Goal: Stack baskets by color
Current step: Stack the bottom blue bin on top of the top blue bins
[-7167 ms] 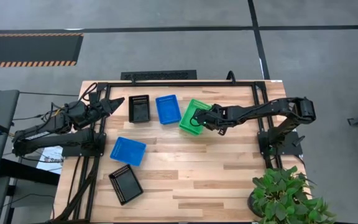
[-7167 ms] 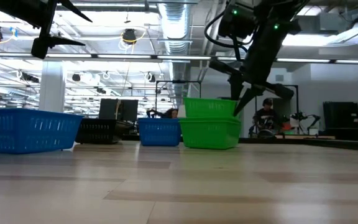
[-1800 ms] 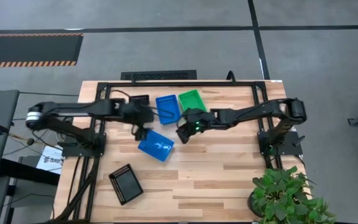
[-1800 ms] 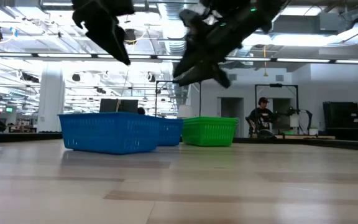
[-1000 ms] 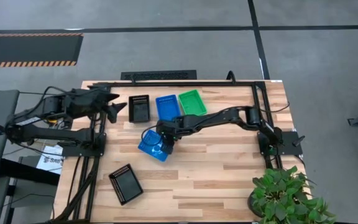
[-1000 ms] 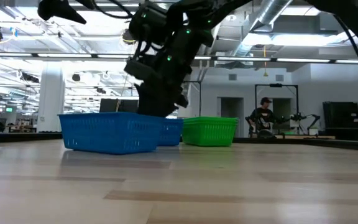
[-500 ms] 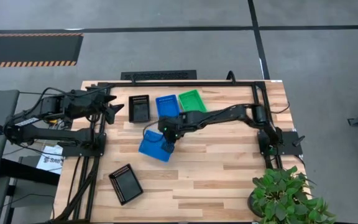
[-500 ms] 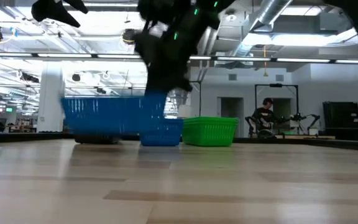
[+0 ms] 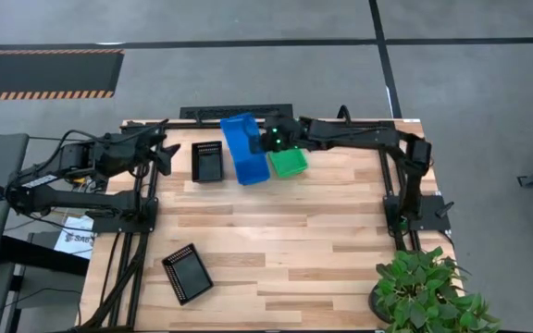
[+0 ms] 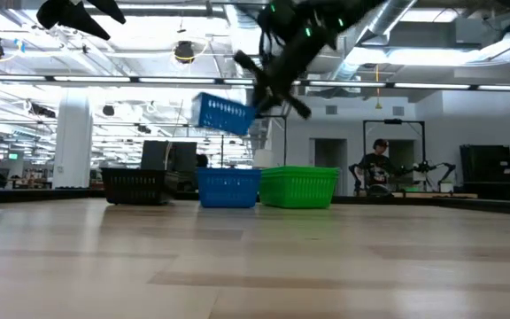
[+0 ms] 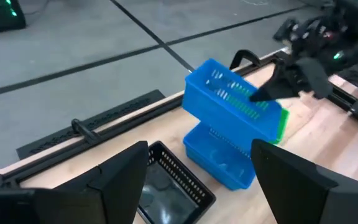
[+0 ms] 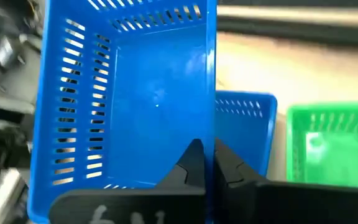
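Note:
My right gripper point(image 12: 209, 149) is shut on a blue basket point(image 9: 237, 137) and holds it in the air, tipped, above a second blue basket point(image 10: 228, 188) that rests flat on the table. A green basket point(image 9: 291, 164) stands right beside the resting blue one, and a black basket point(image 9: 207, 161) on its other side. Another black basket point(image 9: 185, 272) lies near the front left. My left gripper point(image 9: 163, 153) hovers open at the table's left, high above it, touching nothing. My right gripper pinches one side wall point(image 12: 211, 127) of the blue basket at its rim, one finger point(image 12: 191, 163) inside the basket and the other outside. The fingers slant down from the table's right. The basket hangs tilted, lifted clear, over the resting blue basket.
A black frame rail point(image 9: 248, 123) runs along the table's far edge just behind the baskets. A potted plant point(image 9: 424, 291) stands at the front right corner. Bare wood point(image 9: 322, 240) fills the table's middle and near part.
My right gripper has shut on the blue basket's wall at mid-table, lifted it clear and carried it toward the far edge while rolling its wrist. The basket, flat on the table before, now hangs tipped above the other blue basket.

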{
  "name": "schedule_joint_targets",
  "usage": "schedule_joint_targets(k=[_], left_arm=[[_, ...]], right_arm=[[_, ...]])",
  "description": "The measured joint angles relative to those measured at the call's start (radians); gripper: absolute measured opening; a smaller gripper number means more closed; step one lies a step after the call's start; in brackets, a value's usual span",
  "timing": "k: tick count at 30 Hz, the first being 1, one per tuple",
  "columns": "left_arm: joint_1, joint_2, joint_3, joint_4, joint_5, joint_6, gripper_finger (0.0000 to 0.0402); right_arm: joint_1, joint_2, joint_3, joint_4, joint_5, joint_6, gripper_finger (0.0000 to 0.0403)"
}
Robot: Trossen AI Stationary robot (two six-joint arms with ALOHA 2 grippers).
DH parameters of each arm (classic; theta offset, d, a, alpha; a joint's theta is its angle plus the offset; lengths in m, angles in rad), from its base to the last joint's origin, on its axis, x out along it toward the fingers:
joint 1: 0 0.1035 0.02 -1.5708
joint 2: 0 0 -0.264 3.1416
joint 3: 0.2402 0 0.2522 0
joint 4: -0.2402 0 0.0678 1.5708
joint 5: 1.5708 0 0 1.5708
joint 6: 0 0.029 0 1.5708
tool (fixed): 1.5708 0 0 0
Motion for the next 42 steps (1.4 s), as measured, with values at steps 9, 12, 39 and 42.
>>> schedule_joint_targets(k=[9, 12, 39, 42], left_arm=[[0.0, 0.0, 0.0, 0.0, -0.035, -0.005, 0.0274], [0.0, 0.0, 0.0, 0.001, -0.056, -0.02, 0.0274], [0.0, 0.0, 0.0, 0.001, -0.125, -0.044, 0.0274], [0.0, 0.0, 0.0, 0.001, -0.125, -0.046, 0.0274]], right_arm=[[0.019, -0.013, -0.202, 0.176, -0.038, 0.11, 0.0006], [0.033, -0.013, -0.224, 0.174, 0.019, 0.109, 0.0011], [0.032, -0.007, -0.245, 0.12, 0.033, 0.028, 0.0041], [0.032, -0.007, -0.245, 0.12, 0.033, 0.02, 0.005]])
